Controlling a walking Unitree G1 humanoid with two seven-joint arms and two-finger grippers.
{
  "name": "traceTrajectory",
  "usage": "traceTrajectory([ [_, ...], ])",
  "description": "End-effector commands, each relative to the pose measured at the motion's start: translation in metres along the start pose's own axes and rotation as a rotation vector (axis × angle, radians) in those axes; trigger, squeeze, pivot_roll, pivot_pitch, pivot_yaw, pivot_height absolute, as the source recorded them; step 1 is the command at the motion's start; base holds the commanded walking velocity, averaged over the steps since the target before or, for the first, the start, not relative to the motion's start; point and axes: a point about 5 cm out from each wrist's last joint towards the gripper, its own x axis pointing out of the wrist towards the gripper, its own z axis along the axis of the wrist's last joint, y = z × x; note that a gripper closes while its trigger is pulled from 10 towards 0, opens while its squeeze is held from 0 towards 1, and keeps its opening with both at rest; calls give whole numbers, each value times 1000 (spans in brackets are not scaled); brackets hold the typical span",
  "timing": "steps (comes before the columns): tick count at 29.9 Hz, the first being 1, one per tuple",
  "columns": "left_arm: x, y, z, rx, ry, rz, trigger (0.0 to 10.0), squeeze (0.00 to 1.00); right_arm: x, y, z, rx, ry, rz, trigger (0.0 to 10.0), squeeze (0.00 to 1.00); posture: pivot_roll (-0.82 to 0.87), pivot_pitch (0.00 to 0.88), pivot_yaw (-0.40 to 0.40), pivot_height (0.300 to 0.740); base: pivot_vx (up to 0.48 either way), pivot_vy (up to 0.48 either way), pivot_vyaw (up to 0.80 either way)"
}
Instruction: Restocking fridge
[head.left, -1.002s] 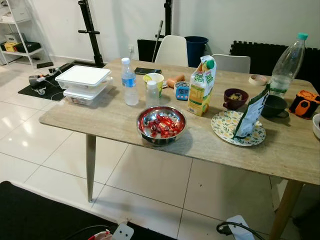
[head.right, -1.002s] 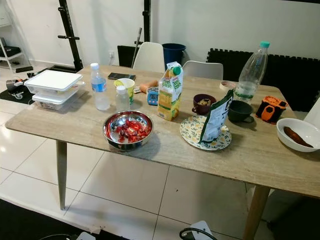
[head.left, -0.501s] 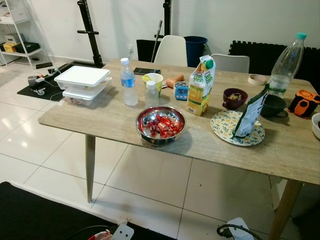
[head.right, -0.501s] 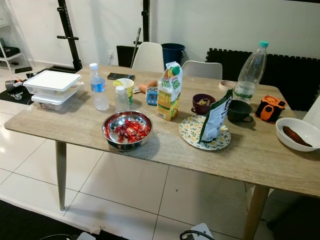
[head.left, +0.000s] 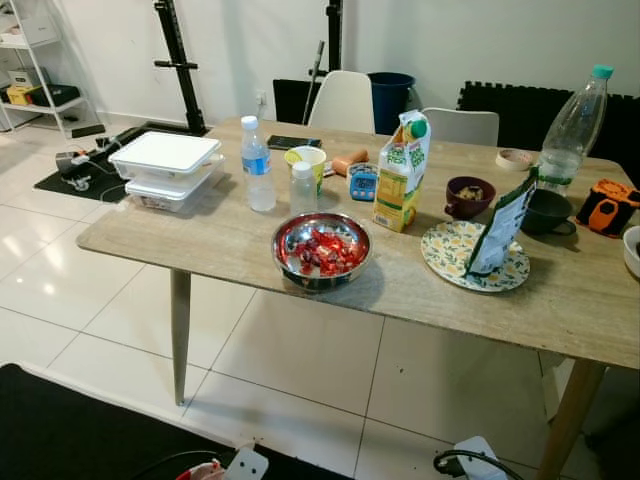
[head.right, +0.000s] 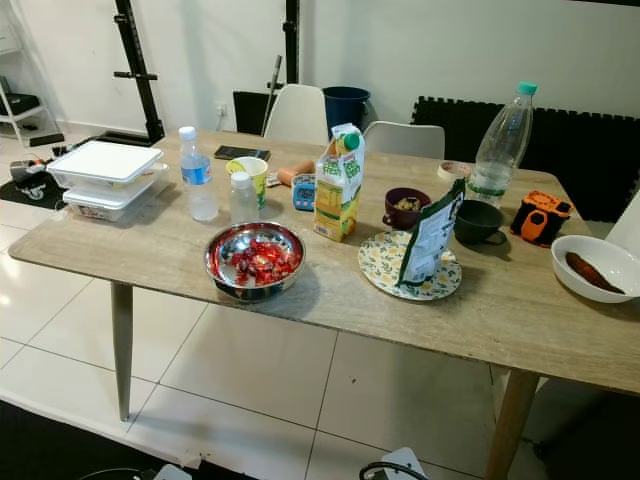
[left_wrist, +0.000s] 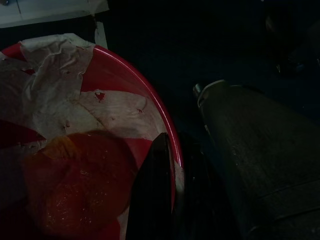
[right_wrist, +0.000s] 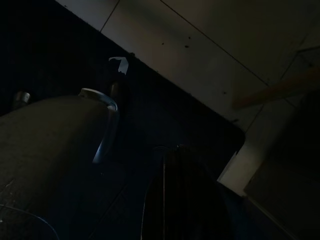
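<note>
Against the pictures of a second ago the whole scene sits marginally differently in frame while every item on the table (head.left: 230, 240) keeps its place, so the head camera has shifted slightly and nothing there has been handled; restocking appears not to have begun. Candidate stock stands untouched: the juice carton (head.left: 402, 170) at upper centre, the small water bottle (head.left: 258, 165) to its left, the stacked white food boxes (head.left: 166, 168) at upper left, and the steel bowl of red sweets (head.left: 321, 250) at centre. No fridge can be made out. The left gripper (left_wrist: 172, 200) hangs low in shadow with both fingers closed on the rim of a red bowl (left_wrist: 75, 150), holding it. The right gripper (right_wrist: 172, 200) hangs over dark matting and tile, closed and empty.
</note>
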Motion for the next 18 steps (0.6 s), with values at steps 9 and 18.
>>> traceTrajectory([
  [9, 0, -1, -1, 14, 1, -6, 10000, 0, 0, 0, -4, -4, 14, 0, 10000, 0, -73, 0, -8, 740, 0, 0, 0],
  [18, 0, -1, -1, 11, 1, -6, 10000, 0, 0, 0, -3, -2, 13, 1, 10000, 0, -74, 0, -8, 740, 0, 0, 0],
])
